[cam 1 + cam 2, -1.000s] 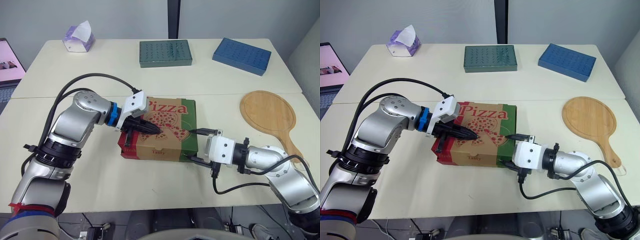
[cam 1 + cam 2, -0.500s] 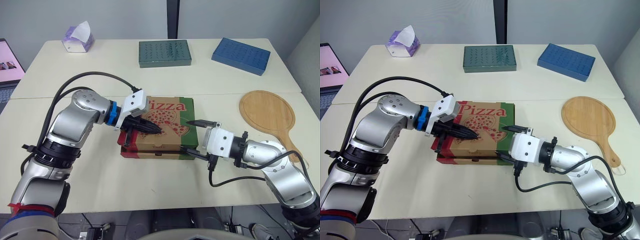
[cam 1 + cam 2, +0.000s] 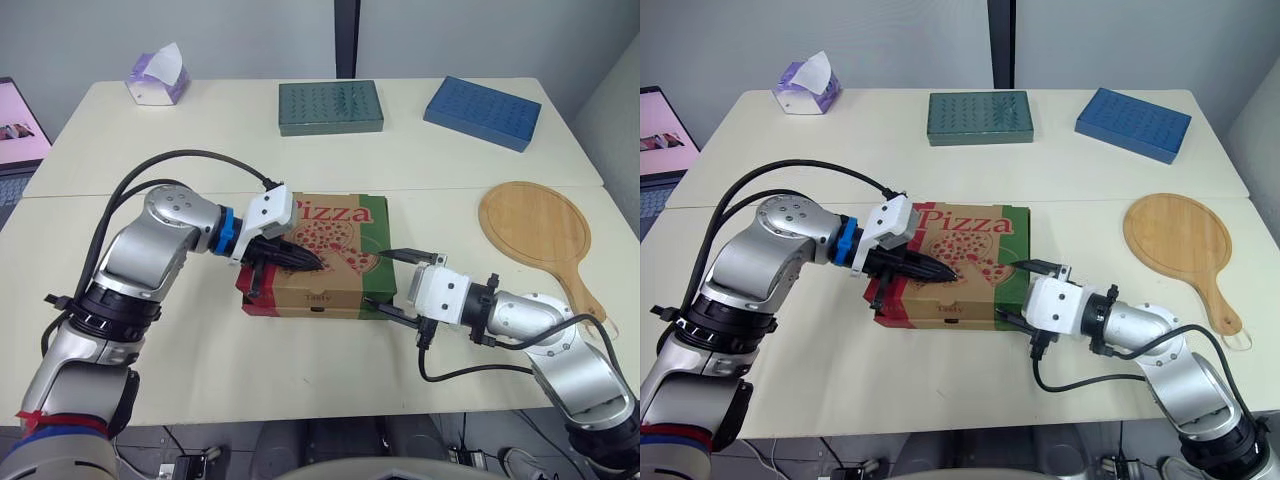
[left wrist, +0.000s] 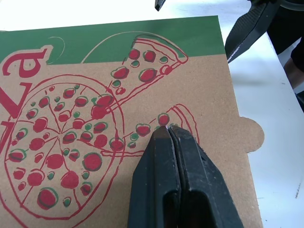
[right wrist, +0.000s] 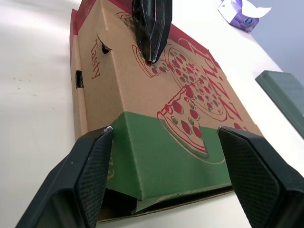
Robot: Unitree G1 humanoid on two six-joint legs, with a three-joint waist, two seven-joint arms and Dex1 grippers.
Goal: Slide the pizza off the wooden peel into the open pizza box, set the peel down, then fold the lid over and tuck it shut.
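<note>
A cream desk (image 3: 200,130) lay under the left hand (image 3: 318,265) and the right hand (image 3: 385,282), lit evenly. A seam (image 3: 450,188) crossed its top just beyond both hands. Further past them rose a plain grey wall (image 3: 200,40), split by a dark upright strip (image 3: 347,40). Well out to the left hand's outer side, a laptop screen (image 3: 20,120) glowed pink.

The left arm (image 3: 150,250) wears rounded silver shells, with a black collar (image 3: 105,300) at one joint, a blue ring (image 3: 228,232) at the wrist and an angular white housing (image 3: 270,211) behind the left hand (image 3: 318,266). Its two black fingers (image 4: 156,190) are smooth and tapered. A thick black cable (image 3: 180,157) runs from that housing, and a red strap (image 3: 32,413) circles the upper arm. The right arm (image 3: 530,313) is silver too, with a white block (image 3: 440,297) and a thinner black lead (image 3: 470,372). The right hand (image 3: 383,281) has finely dimpled black pads (image 5: 92,175).
</note>
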